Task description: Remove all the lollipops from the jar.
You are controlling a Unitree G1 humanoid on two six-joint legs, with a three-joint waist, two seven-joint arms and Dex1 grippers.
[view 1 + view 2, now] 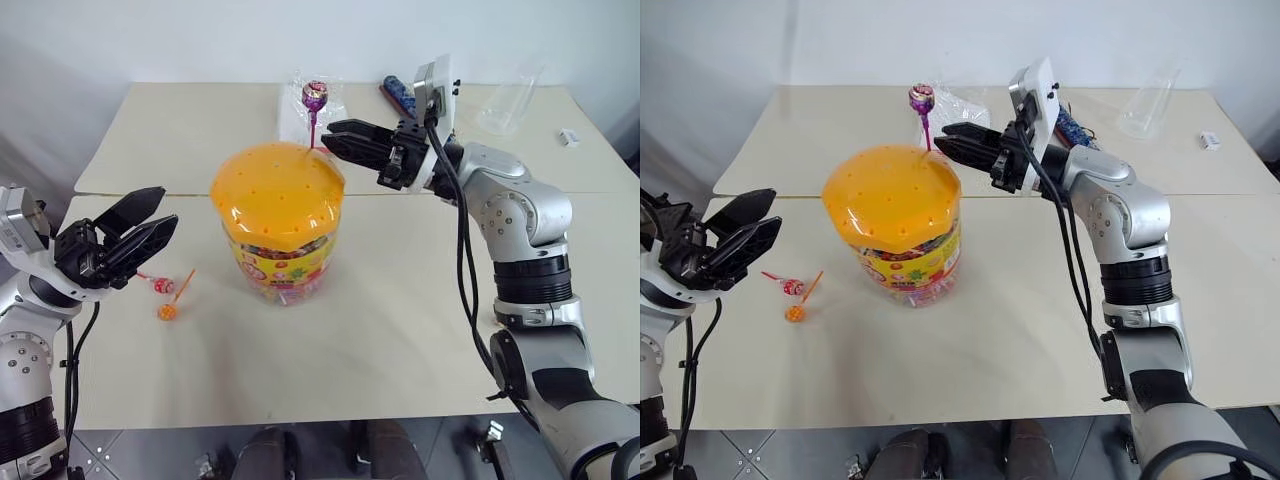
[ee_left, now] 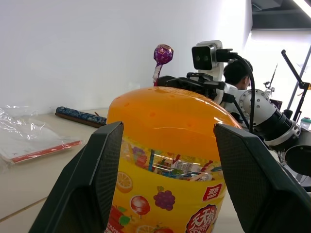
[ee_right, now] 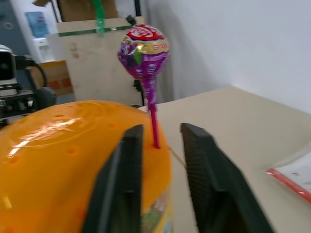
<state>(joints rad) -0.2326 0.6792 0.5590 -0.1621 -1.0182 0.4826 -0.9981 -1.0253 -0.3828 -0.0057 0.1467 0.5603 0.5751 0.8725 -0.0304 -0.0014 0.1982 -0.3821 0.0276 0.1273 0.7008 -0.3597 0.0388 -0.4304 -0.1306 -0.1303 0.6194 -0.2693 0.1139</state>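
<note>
A: Where is the jar [image 1: 278, 225]?

B: Upright near the middle of the bench [image 1: 400, 330], with its orange domed lid on. One purple lollipop [image 1: 314, 97] stands with its stick in a hole at the lid's far edge, its head well above the dome.

A: And the other lollipops?

B: A red lollipop [image 1: 162, 285] and an orange lollipop [image 1: 168, 311] lie on the bench beside the jar, toward the left edge, with their sticks pointing different ways. I cannot make out a green one.

A: What is the right end effector [image 3: 160, 141] doing?

B: It reaches in level from the right, over the far rim of the lid. Its two black fingers stand a little apart just short of the purple stick, low down near the lid. A gap shows between them, so it grips nothing.

A: The left end effector [image 1: 140, 228]?

B: Spread wide and empty, hanging off to the left of the jar and pointing toward it, above the two loose sweets.

A: Anything else on the bench?

B: A clear plastic bag [image 1: 300, 105] behind the jar, and a clear plastic cup [image 1: 510, 100] on its side near the far right corner.
</note>
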